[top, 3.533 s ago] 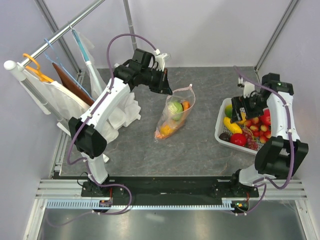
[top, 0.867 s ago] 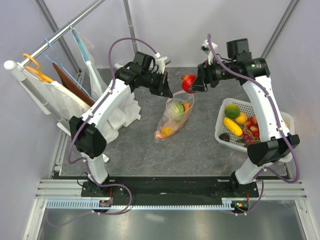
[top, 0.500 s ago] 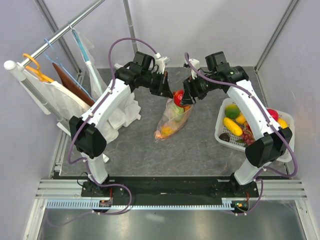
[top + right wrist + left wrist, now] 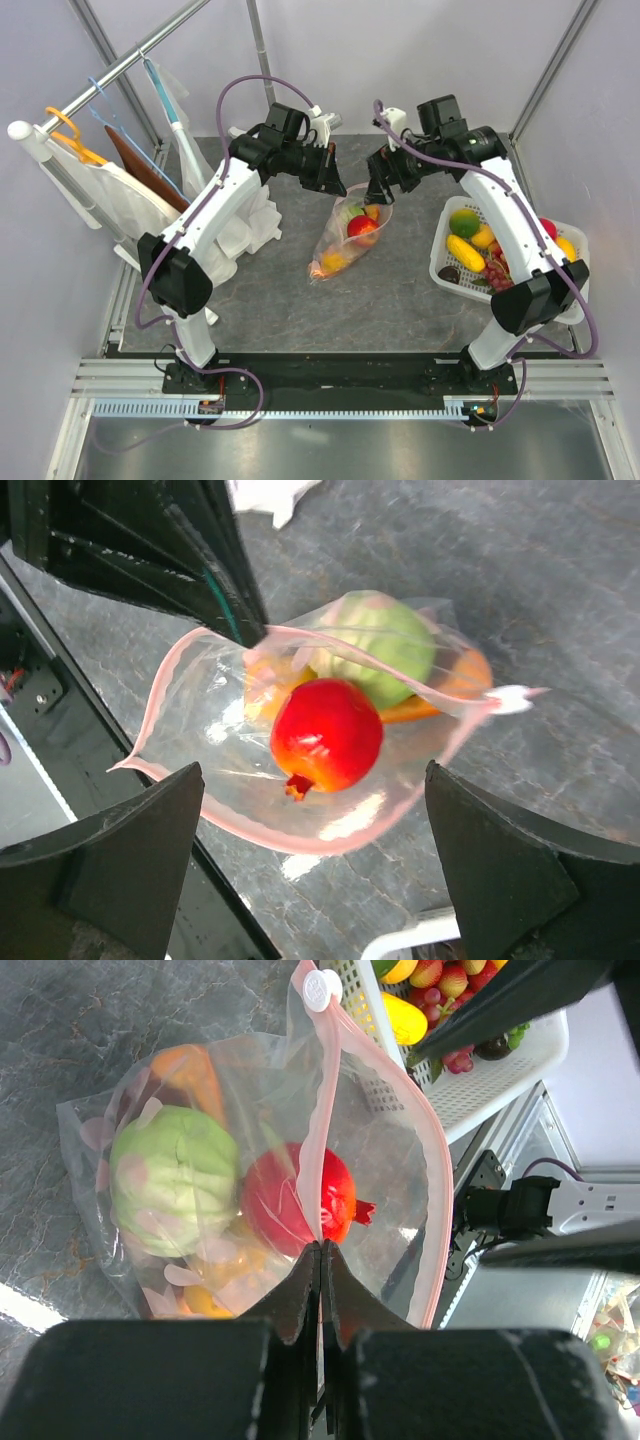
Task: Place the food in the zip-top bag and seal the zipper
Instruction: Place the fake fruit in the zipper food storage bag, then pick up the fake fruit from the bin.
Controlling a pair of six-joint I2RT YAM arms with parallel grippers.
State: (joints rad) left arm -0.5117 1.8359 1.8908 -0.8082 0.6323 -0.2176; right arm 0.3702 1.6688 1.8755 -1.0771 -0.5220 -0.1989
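The zip-top bag (image 4: 343, 238) lies mid-table with its closed end toward the arm bases and its mouth lifted at the far end. Low in that near end sit yellow and orange pieces, too bunched to name. Above them a green cabbage (image 4: 172, 1180) rests against a red pomegranate (image 4: 326, 735), with an orange piece (image 4: 190, 1070) further up toward the mouth. To the right of the bag stands the white basket (image 4: 438, 264), well apart from it and holding more fruit: a green one, a yellow one, grapes and some red ones.

At the bag's far end the left gripper (image 4: 321, 1260) is clamped tight on one lip of the zipper (image 4: 325, 1110), holding the mouth up and gaping. The white slider tab (image 4: 322, 987) sits at the strip's far tip. Just right of the mouth the right gripper (image 4: 382, 188) hovers with its fingers spread as wide as they go and nothing between them; the pomegranate lies loose inside the bag.

The filling step appears to be in hand, and sealing cannot start yet. The next move likely calls for the right arm to swing to the basket and grasp another piece, while the left holds the mouth open
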